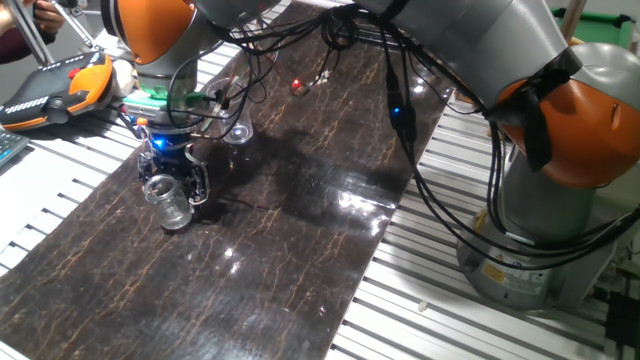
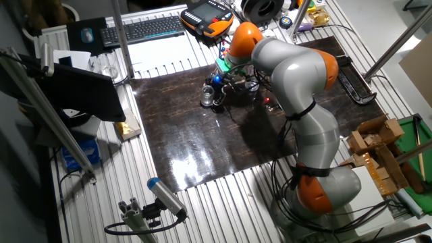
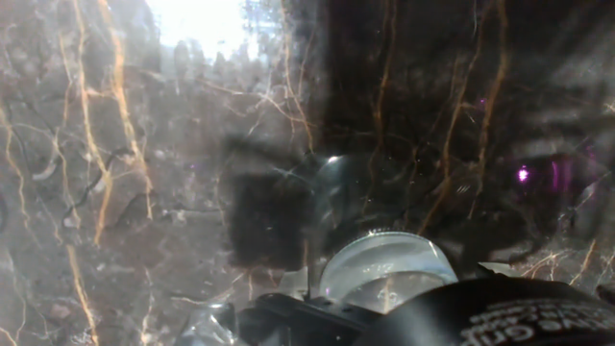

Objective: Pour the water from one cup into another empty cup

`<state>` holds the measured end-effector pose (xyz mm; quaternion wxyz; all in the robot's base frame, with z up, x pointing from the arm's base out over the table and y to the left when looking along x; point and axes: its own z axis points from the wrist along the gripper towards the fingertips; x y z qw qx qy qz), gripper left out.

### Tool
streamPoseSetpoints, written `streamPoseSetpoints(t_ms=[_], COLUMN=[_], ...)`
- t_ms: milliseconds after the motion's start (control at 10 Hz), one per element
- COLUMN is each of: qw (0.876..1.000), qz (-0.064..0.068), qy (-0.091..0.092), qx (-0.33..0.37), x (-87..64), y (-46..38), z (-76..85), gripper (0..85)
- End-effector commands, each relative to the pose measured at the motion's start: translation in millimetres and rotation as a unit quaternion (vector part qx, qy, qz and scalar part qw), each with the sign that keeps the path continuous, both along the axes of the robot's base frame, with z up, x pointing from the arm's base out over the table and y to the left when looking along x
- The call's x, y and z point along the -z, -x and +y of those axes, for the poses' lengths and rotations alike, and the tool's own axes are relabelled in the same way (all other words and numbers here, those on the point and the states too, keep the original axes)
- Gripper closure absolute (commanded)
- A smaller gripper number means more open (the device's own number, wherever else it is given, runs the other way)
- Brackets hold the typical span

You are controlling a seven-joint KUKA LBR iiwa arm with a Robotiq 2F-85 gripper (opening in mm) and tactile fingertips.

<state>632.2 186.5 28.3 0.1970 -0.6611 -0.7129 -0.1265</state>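
Observation:
The short squat clear glass (image 1: 171, 203) stands at the left side of the dark marbled mat (image 1: 290, 250). My gripper (image 1: 172, 180) is down over it, with a finger on each side, and is open. The glass is near the mat surface; whether it touches is unclear. The taller clear cup (image 1: 238, 130) stands just behind and to the right of the gripper, apart from it. In the other fixed view the gripper (image 2: 214, 93) and glass (image 2: 206, 100) sit near the mat's far edge. The hand view shows the glass rim (image 3: 384, 269) close under the hand. Water cannot be made out.
A small red object (image 1: 297, 87) lies on the mat behind the cups. An orange teach pendant (image 1: 60, 85) sits at the far left off the mat. Black cables (image 1: 400, 110) hang from the arm over the mat. A keyboard (image 2: 142, 28) lies beyond the mat.

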Motion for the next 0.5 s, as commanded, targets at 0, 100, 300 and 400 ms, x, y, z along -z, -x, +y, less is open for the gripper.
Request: streamPoseSetpoints(t_ms=[0, 100, 300, 400], qw=[1.0, 1.0, 1.0, 1.0], qz=[0.001, 0.003, 0.011, 0.014], qy=[-0.002, -0.005, -0.014, -0.017], qx=[0.0, -0.002, -0.001, -0.001], x=[0.3, 0.5, 2.5, 3.1], y=[-0.2, -0.1, -0.1, -0.1], z=[0.0, 0.3, 1.2, 1.3], gripper=[0.0, 0.0, 0.0, 0.0])
